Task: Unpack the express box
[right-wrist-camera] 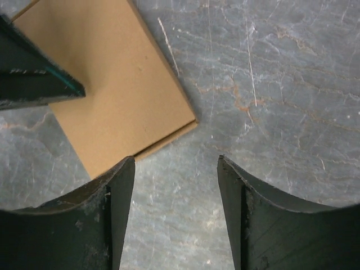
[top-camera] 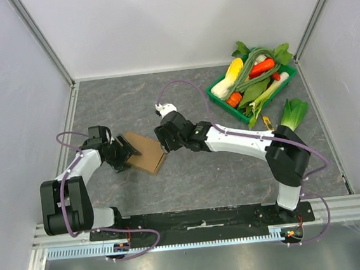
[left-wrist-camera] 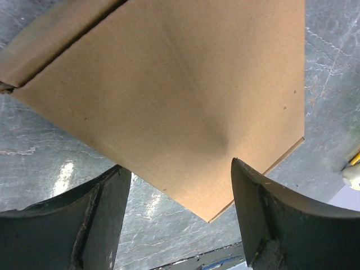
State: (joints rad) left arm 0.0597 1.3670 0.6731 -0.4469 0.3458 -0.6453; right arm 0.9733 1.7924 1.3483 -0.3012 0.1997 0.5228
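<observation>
The express box (top-camera: 146,154) is a flat brown cardboard box lying on the grey table left of centre. It fills the upper part of the left wrist view (left-wrist-camera: 169,95) and shows at the upper left of the right wrist view (right-wrist-camera: 112,84). My left gripper (top-camera: 126,153) is open at the box's left end, and its near corner lies between the jaws (left-wrist-camera: 177,163). My right gripper (top-camera: 164,145) is open at the box's right end. Its jaws (right-wrist-camera: 176,158) stand over bare table, with the left fingertip (right-wrist-camera: 126,169) at the box's edge.
A green tray (top-camera: 216,98) of vegetables stands at the back right. A loose leafy green (top-camera: 293,112) and a small yellow object (top-camera: 267,122) lie beside it. White walls close the table on three sides.
</observation>
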